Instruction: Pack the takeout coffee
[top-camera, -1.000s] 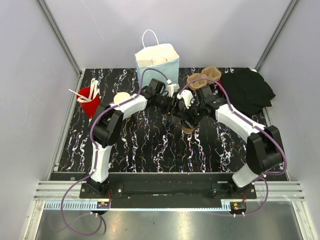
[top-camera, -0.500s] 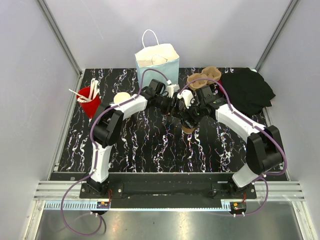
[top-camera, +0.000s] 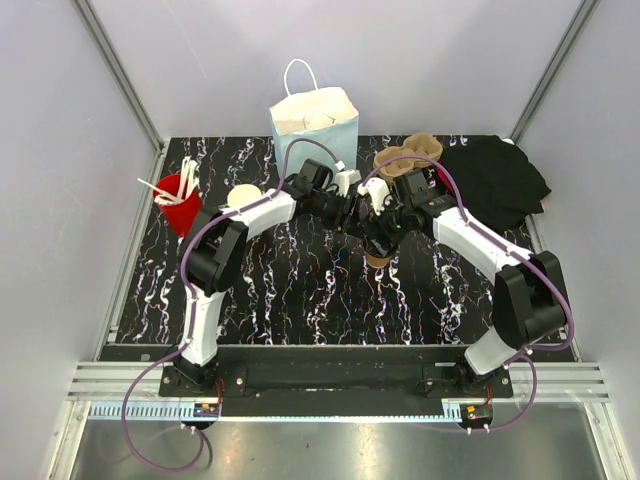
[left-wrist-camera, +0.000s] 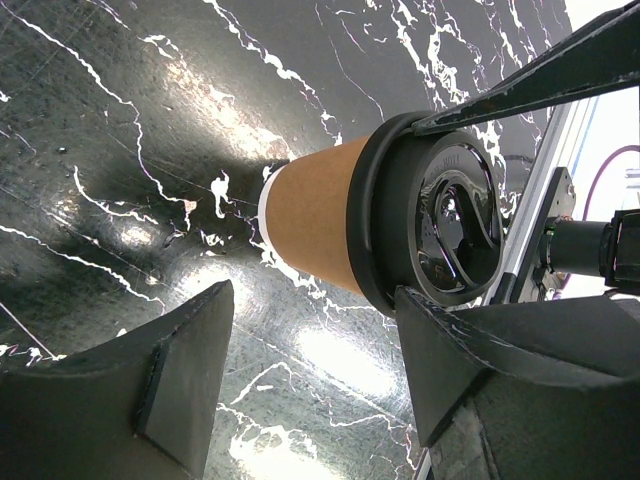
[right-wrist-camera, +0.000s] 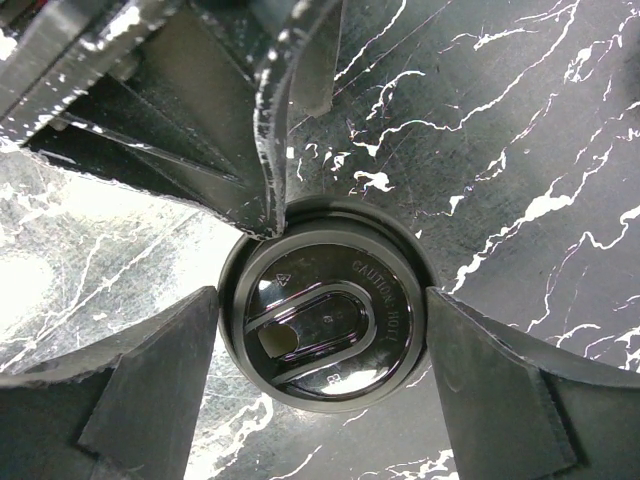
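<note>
- Centrally, the coffee cup (left-wrist-camera: 318, 225) stands upright on the black marbled table (top-camera: 300, 290), a tan paper cup with its round black lid (right-wrist-camera: 325, 325) seated on the rim. The contents are hidden under the lid.
- The lid shows a raised oval sip panel and moulded caution lettering.
- At the back of the table a pale paper bag (top-camera: 313, 122) with a white loop handle stands with its mouth open. What lies inside it cannot be made out.
- At the left edge a red cup (top-camera: 178, 205) holds several white straws (top-camera: 165, 185) that lean out over its rim.
- A second cup (top-camera: 242, 196) shows its pale mouth just beside the left arm (top-camera: 235, 235).
- A brown moulded carrier (top-camera: 408, 158) sits behind the right arm (top-camera: 470, 235), with a black cloth (top-camera: 495, 180) to its right.
- The right arm bends inward over the middle of the table, its wrist angled down on the cup. The right gripper (right-wrist-camera: 322, 300) has its jaws set wide, one finger against each side of the lid's rim, starting to close on it.
- The left arm reaches across from the left, its wrist turned so that it views the cup side-on. The left gripper (left-wrist-camera: 312, 298) stands parted and holds nothing. The cup is just beyond its fingertips, and one tip is close against the lid's edge.
</note>
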